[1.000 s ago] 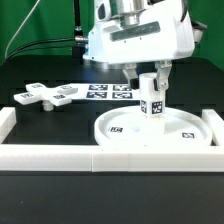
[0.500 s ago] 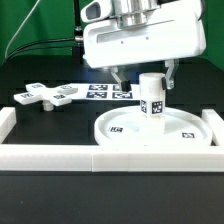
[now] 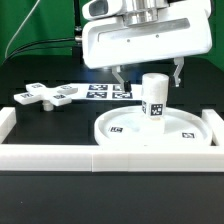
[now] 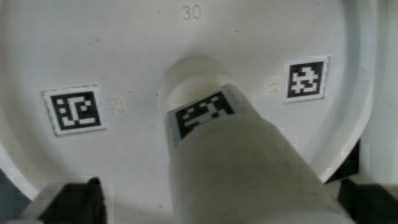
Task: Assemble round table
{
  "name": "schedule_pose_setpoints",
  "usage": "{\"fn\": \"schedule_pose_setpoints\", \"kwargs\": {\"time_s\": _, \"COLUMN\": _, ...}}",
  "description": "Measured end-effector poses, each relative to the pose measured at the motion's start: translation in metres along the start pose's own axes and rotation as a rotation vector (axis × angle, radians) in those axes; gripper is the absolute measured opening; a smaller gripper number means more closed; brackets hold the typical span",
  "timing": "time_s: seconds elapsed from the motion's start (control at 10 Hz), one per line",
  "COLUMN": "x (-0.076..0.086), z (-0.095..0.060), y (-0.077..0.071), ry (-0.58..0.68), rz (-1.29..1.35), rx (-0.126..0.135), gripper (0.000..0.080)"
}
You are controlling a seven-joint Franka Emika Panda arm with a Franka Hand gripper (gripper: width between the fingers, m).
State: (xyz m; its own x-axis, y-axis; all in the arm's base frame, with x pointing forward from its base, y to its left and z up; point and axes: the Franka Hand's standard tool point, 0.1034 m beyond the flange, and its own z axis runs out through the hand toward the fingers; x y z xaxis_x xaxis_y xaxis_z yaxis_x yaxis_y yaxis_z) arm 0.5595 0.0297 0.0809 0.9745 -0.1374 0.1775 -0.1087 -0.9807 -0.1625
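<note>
The large round rimmed disc lies on the black table at the exterior view's right. The short thick cylinder stands upright in its middle, a tag on its side. My gripper hangs above the cylinder, open, with one finger on each side of its top and not touching it. In the wrist view the cylinder rises from the disc, and my dark fingertips show well apart on either side of it. The cross-shaped four-armed piece lies flat at the exterior view's left.
The marker board lies behind the disc. Long white border blocks run along the front and the exterior view's left edge. A black cable hangs at the back left.
My gripper has let go of the cylinder and opened. The cylinder stays standing on the disc.
</note>
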Motion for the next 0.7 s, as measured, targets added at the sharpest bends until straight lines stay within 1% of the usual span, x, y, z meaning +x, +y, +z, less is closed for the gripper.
{"fn": "schedule_pose_setpoints", "kwargs": {"time_s": 0.2, "x": 0.000, "z": 0.000, "y": -0.002, "ry": -0.003, "rz": -0.130, "rx": -0.008, "gripper": 0.0649}}
{"fn": "schedule_pose_setpoints", "kwargs": {"time_s": 0.3, "x": 0.000, "z": 0.002, "y": -0.009, "ry": -0.011, "rz": -0.256, "rx": -0.017, "gripper": 0.0649}}
{"fn": "schedule_pose_setpoints", "kwargs": {"time_s": 0.4, "x": 0.002, "z": 0.005, "y": -0.015, "ry": -0.026, "rz": -0.371, "rx": -0.020, "gripper": 0.0649}}
{"fn": "schedule_pose_setpoints", "kwargs": {"time_s": 0.5, "x": 0.003, "z": 0.008, "y": -0.018, "ry": -0.057, "rz": -0.522, "rx": -0.019, "gripper": 0.0649}}
{"fn": "schedule_pose_setpoints", "kwargs": {"time_s": 0.6, "x": 0.006, "z": 0.007, "y": -0.016, "ry": -0.080, "rz": -0.608, "rx": -0.012, "gripper": 0.0649}}
{"fn": "schedule_pose_setpoints", "kwargs": {"time_s": 0.7, "x": 0.009, "z": 0.006, "y": -0.013, "ry": -0.078, "rz": -0.641, "rx": -0.013, "gripper": 0.0649}}
